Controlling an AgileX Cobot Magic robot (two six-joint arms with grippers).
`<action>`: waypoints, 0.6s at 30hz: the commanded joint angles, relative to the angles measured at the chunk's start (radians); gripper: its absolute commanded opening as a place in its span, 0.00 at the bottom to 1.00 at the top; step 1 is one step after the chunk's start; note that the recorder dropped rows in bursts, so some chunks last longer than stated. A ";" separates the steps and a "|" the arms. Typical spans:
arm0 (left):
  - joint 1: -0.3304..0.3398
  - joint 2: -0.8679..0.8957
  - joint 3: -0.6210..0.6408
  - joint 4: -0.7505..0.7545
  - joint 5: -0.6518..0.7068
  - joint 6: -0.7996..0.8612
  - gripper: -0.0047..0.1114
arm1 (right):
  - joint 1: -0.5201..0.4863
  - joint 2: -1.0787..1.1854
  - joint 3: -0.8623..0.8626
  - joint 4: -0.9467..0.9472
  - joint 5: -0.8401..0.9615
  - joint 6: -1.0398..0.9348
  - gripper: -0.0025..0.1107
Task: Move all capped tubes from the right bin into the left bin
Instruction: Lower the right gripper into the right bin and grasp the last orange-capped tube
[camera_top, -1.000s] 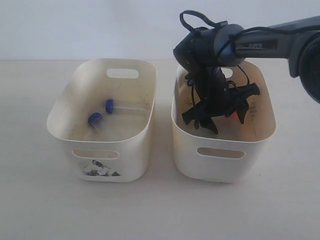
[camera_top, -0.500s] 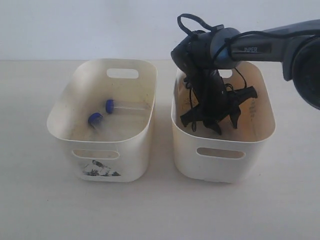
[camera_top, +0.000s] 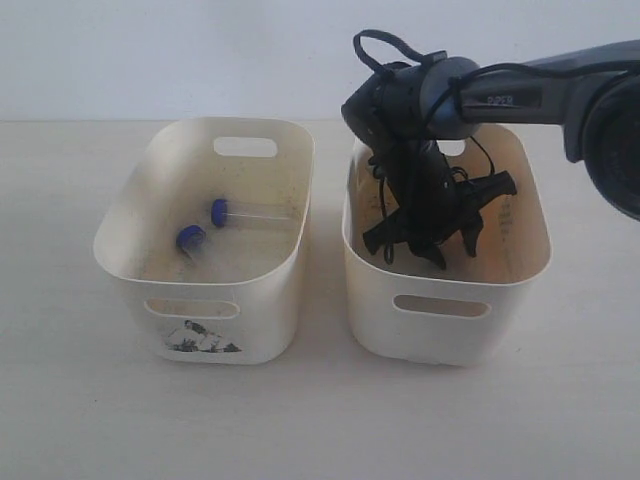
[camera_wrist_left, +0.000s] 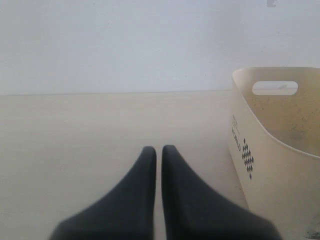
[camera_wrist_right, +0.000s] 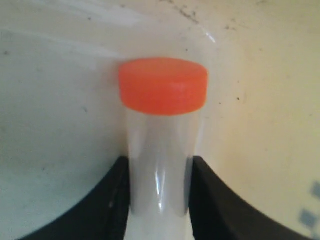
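In the right wrist view my right gripper is shut on the clear body of an orange-capped tube, close above the right bin's floor. In the exterior view that gripper reaches down inside the plain right bin, and the arm hides the tube there. The second orange-capped tube does not show. Two blue-capped tubes lie in the left bin with the sticker. My left gripper is shut on nothing, high over the table, outside the exterior view.
The two bins stand side by side with a narrow gap between them. A cream bin wall with a diamond of dots stands close beside the left gripper. A pale wall runs behind the table.
The right arm has shifted slightly down inside the right bin. The red glimpse beside the gripper a second ago is now hidden. The blue-capped tubes have not moved.
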 joint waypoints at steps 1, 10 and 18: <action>0.002 -0.003 -0.003 0.002 -0.010 -0.007 0.08 | -0.012 0.070 0.030 0.053 -0.038 -0.001 0.06; 0.002 -0.003 -0.003 0.002 -0.010 -0.007 0.08 | -0.010 0.046 0.002 0.136 -0.038 -0.094 0.02; 0.002 -0.003 -0.003 0.002 -0.010 -0.007 0.08 | 0.021 -0.109 -0.025 0.157 -0.038 -0.179 0.02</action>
